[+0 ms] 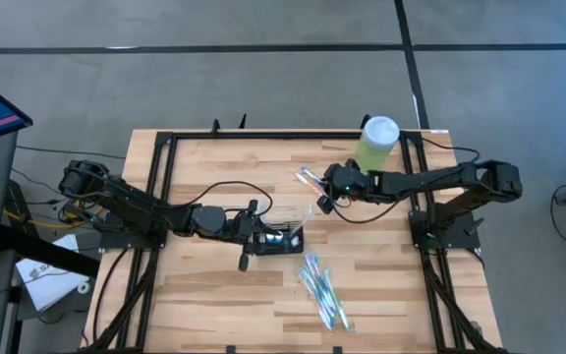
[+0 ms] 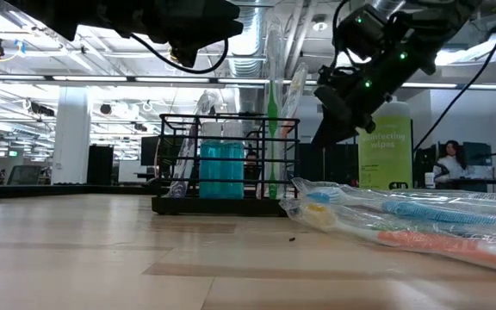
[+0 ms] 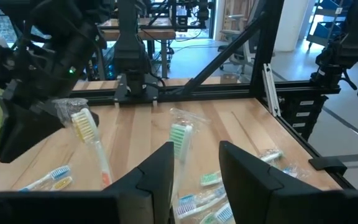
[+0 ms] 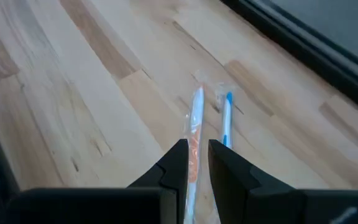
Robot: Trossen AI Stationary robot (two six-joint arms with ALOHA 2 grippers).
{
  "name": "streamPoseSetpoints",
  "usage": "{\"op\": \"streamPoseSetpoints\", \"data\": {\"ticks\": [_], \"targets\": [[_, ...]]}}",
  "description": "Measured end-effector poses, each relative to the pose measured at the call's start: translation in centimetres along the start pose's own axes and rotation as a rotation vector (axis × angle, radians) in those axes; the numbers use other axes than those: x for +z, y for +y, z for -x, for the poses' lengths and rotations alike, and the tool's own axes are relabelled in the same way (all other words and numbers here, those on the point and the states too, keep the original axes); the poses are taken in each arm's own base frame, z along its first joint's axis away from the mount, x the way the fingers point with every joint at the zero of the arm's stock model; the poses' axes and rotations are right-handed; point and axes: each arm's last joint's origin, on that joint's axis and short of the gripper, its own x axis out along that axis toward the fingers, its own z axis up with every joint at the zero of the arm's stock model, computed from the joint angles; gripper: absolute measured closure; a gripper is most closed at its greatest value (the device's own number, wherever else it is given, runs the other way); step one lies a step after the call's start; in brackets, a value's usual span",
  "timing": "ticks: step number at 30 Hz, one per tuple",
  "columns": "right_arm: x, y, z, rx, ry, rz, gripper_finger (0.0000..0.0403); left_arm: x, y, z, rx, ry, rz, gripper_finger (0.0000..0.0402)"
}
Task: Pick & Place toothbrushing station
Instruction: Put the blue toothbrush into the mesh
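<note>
The toothbrushing station (image 1: 281, 239), a low black wire holder, stands mid-table with teal items (image 2: 222, 168) and an upright wrapped green toothbrush (image 2: 272, 129) in it. My left gripper (image 1: 261, 240) reaches level to the station's left end. Its fingers stand apart, and the green brush (image 3: 180, 135) shows beyond the gap. Whether they touch the station is hidden below that view. My right gripper (image 1: 322, 200) hovers just right of the station, toward the far side, partly open above a wrapped toothbrush (image 3: 86, 127) with an orange handle. My right gripper holds nothing between its two fingers. The fingers slant down from the table's right side and point roughly along the brush. Its handle (image 3: 104, 174) lies below the gripper, on the table.
A tall pale-green wipes canister (image 1: 376, 143) stands at the far right, close to my right arm. Wrapped toothbrushes lie beside my right gripper (image 1: 310, 179) and in a pile nearer the front edge (image 1: 322, 290). Black frame rails (image 1: 155, 197) border the table's sides.
</note>
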Motion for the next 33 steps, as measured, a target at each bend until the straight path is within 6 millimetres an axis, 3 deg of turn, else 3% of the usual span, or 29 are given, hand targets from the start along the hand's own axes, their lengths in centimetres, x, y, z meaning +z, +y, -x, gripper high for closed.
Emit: {"op": "streamPoseSetpoints", "data": {"ticks": [13,18,28,33], "targets": [[-3.5,-1.3,-1.2,0.007,0.116,-0.108,0.0349,0.0,0.0,0.0,0.000,0.000,0.000,0.0282],[-4.7,-1.1,-2.7,-0.014,0.174,-0.085,0.0349,0.0,0.1,0.0,0.003,0.000,0.000,0.0282],[-3.6,-0.9,-3.3,-0.012,0.149,-0.060,0.0349,0.0,0.1,0.0,0.003,0.000,0.000,0.0282],[-3.9,-1.2,-3.5,-0.026,0.182,-0.056,0.0349,0.0,0.1,0.0,0.003,0.000,0.001,0.0282]]}}
